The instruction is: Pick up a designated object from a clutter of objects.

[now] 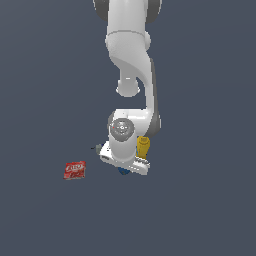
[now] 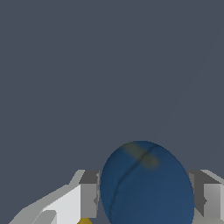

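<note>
Gripper fingers clamped on both sides of small dark blue ball; yellow bottle just beside, flat red packet apart.

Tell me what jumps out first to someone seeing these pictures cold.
In the wrist view, the dark blue ball fills the space between the two fingers of the pincer. In the exterior view, the white arm hangs down over the middle, hiding most of the ball, with the yellow bottle beside it. A flat red packet lies apart toward the exterior view's left.
</note>
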You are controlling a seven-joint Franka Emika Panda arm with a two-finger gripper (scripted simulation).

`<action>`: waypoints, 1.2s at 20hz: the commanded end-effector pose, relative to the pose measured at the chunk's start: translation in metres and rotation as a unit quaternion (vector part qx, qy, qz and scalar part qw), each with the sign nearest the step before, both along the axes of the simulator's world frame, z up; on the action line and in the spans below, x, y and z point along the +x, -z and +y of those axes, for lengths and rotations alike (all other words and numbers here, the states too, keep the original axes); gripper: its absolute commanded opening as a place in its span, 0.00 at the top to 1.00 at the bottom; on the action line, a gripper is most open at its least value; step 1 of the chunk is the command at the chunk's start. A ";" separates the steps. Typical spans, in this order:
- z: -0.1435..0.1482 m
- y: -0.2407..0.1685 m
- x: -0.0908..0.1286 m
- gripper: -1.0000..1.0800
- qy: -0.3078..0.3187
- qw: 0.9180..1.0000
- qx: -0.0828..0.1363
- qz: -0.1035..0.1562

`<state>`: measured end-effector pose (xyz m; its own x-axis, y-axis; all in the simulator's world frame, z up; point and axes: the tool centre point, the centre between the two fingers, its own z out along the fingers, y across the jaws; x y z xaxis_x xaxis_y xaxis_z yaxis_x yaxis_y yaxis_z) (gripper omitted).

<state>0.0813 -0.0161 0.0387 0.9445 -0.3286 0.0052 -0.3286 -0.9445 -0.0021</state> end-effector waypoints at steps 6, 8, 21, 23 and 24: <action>-0.010 -0.023 -0.014 1.00 0.000 1.000 0.000 -0.001; -0.014 -0.033 -0.020 1.00 0.000 1.000 0.000 -0.001; -0.054 -0.125 -0.077 1.00 0.000 1.000 0.001 0.000; -0.060 -0.141 -0.087 1.00 0.000 1.000 0.001 0.001; -0.064 -0.149 -0.091 1.00 0.000 1.000 0.001 0.001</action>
<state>-0.0026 -0.0747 0.1750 0.9443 -0.3291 0.0030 -0.3291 -0.9443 -0.0031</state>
